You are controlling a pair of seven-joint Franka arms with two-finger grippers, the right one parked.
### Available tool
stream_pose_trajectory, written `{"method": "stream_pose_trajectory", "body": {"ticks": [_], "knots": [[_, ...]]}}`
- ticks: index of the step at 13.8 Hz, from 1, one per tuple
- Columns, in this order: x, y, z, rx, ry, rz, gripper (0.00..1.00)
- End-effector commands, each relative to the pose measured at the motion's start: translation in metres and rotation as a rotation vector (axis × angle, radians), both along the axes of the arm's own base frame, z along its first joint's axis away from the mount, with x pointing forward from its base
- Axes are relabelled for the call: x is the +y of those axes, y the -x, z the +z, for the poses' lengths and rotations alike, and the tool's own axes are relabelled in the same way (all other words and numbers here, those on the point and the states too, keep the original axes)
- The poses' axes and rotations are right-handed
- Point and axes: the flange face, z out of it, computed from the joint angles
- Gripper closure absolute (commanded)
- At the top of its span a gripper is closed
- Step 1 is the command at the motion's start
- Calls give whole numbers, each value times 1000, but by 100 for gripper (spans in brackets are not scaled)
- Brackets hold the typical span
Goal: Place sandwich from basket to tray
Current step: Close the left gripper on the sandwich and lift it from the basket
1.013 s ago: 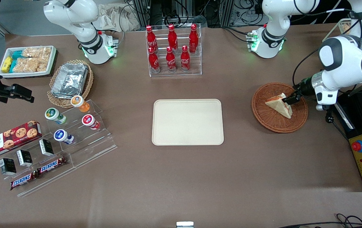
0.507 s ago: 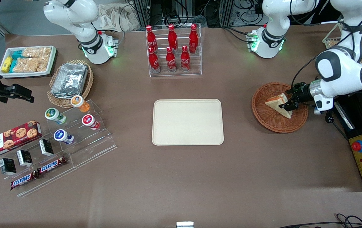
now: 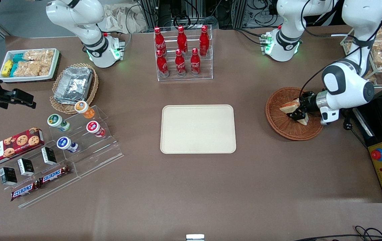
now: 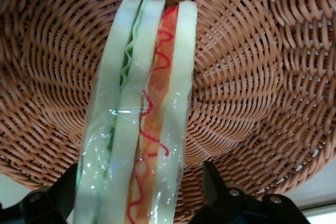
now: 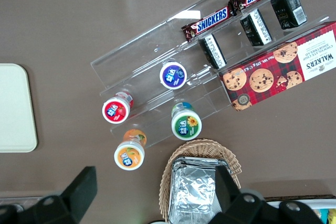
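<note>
Gripper [image 3: 295,112] in basket [image 3: 279,122], fingers [image 4: 218,192] open astride the sandwich [image 4: 139,129]. Tray [image 3: 198,129] at basket's 9 o'clock, apart.

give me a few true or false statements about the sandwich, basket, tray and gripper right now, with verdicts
1. The sandwich is in the basket. True.
2. The tray has a sandwich on it. False: nothing lies on the tray; the sandwich is in the basket.
3. The gripper is over the basket, with a finger on each side of the sandwich. True.
4. The gripper is shut tight on the sandwich. False: it is open, with a gap showing between the finger and the bread.
5. The basket lies toward the working arm's end of the table from the tray. True.
6. The sandwich is bare bread with no wrap. False: clear film covers it.
</note>
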Motion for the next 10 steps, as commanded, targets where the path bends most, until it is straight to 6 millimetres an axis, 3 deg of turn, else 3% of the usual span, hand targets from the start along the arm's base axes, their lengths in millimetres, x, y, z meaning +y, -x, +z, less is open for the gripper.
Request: {"method": "stream_pose_trajectory", "body": {"ticks": [1, 3, 4, 5, 7, 10], "knots": [[0, -4, 4, -13, -1, 26, 25], [4, -4, 3, -13, 0, 31, 65], [4, -5, 5, -17, 1, 31, 75], [3, -6, 8, -18, 2, 32, 81], [3, -8, 17, -33, 3, 26, 81], [1, -11, 47, -38, 17, -19, 81]]}}
